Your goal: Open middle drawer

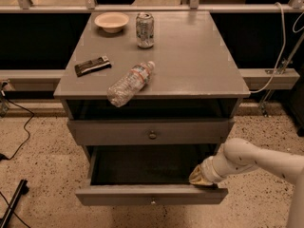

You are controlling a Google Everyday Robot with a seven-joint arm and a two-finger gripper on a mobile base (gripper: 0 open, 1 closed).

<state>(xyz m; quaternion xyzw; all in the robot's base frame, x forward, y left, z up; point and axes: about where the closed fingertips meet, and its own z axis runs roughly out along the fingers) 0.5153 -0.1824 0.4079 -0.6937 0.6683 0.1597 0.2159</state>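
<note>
The grey cabinet (190, 56) shows two drawer fronts with small round knobs. The upper front (109, 133) is nearly closed. The middle drawer (118, 195) below it is pulled well out, and its dark inside is empty. My gripper (202, 177) reaches in from the right and rests on the inner side of this drawer's front edge, near its right corner. Its knob (153, 202) is at the centre of the front. A third drawer is hidden under the open one.
On the cabinet top lie a plastic bottle (130, 83) on its side at the front edge, a soda can (145, 30), a bowl (111, 22) and a dark snack bar (92, 65). Cables run on the speckled floor at left (19, 127).
</note>
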